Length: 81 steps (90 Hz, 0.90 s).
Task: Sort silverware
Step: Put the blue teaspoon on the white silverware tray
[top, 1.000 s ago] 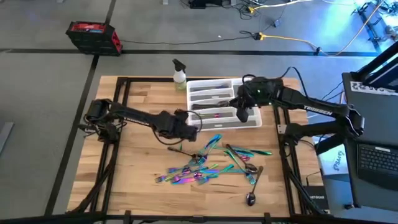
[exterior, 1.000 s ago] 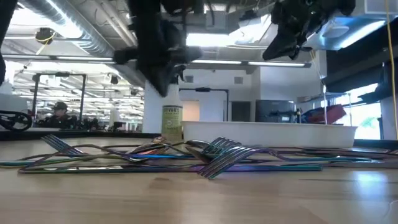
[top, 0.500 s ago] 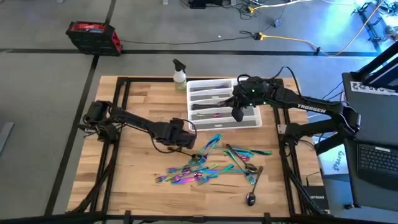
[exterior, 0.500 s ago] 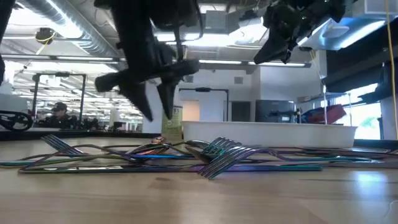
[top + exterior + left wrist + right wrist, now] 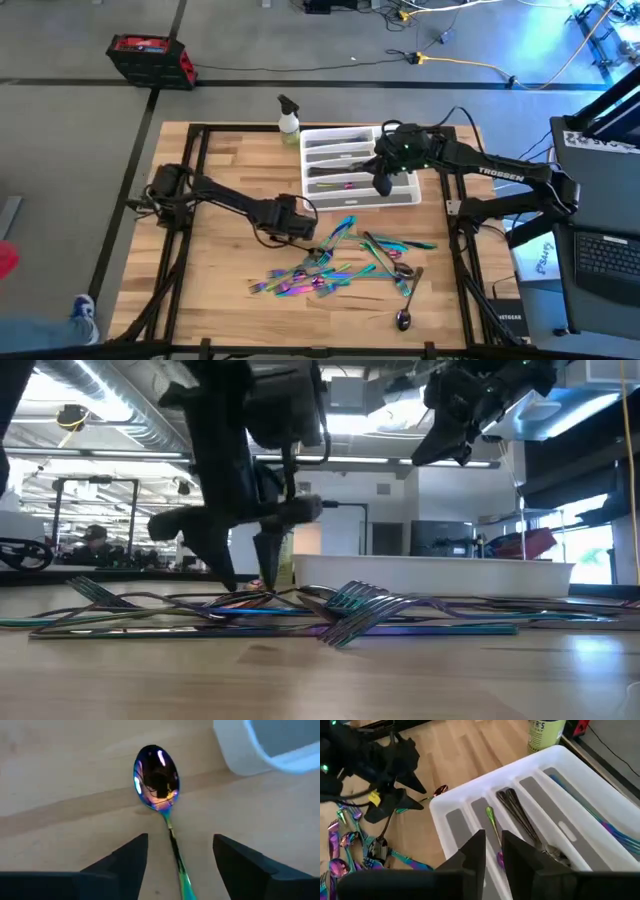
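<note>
Hovering low over the table [image 5: 215, 270], the left gripper [image 5: 179, 852] is spreading its fingers [image 5: 125, 860] wide, released and grasping nothing. A spoon [image 5: 159, 785] is lying flat on the wood directly ahead of it, its handle running back into the gap between the two fingers and its bowl just beyond the fingertips; neither finger is touching the handle. A rounded corner of the tray [image 5: 260, 750] is sitting just beyond that bowl and off to one side. In the low view the left gripper [image 5: 240, 565] is pointing its tips down, nearly reaching the table at the far edge of the silverware [image 5: 330, 610], which is lying in a tangled heap; the overhead camera is showing the bulk of that heap [image 5: 335, 265] spreading across the wood on the side of the gripper away from the tray, with one darker spoon [image 5: 404, 318] lying apart at its far end. The right gripper [image 5: 383, 182] is hanging over the tray [image 5: 410, 196], its fingers [image 5: 472, 852] nearly closed with only a narrow gap and gripping nothing. Below and ahead of it several pieces are lying sorted in the long compartments [image 5: 520, 825]. A bottle [image 5: 289, 120] is standing just past the tray's far corner.
</note>
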Each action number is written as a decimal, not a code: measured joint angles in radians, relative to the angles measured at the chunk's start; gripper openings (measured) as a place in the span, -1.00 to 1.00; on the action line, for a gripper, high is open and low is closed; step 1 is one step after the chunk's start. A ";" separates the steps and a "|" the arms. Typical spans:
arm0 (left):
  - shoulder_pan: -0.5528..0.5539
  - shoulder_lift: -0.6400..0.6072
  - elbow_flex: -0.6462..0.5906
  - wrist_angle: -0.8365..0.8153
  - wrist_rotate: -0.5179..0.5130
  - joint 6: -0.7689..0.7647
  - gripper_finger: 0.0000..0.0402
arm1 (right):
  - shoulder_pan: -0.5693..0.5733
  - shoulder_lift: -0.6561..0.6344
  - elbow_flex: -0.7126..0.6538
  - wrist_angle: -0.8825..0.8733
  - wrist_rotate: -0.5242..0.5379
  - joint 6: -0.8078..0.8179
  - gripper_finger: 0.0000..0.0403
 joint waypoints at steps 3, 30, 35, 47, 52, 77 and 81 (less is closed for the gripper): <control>0.000 0.008 0.000 0.001 0.000 0.000 -0.03 | 0.000 0.000 0.000 0.000 0.000 0.006 -0.77; -0.002 0.033 0.003 -0.001 -0.008 0.000 -0.49 | 0.000 0.000 0.000 -0.001 0.001 0.014 -0.77; -0.001 0.033 0.003 0.000 -0.005 0.001 -0.60 | 0.000 0.000 0.000 -0.001 0.001 0.015 -0.77; 0.000 0.033 0.003 0.004 -0.002 0.002 -0.83 | 0.000 0.000 0.000 -0.002 0.001 0.028 -0.77; 0.000 0.033 0.003 0.002 -0.002 0.004 -0.91 | 0.000 0.000 0.000 -0.002 0.001 0.032 -0.77; 0.000 0.017 0.001 -0.016 0.010 0.035 -0.99 | 0.000 -0.001 0.000 -0.003 0.001 0.033 -0.77; 0.000 0.007 0.000 -0.026 0.016 0.041 -1.00 | 0.000 -0.001 0.000 -0.002 0.001 0.033 -0.77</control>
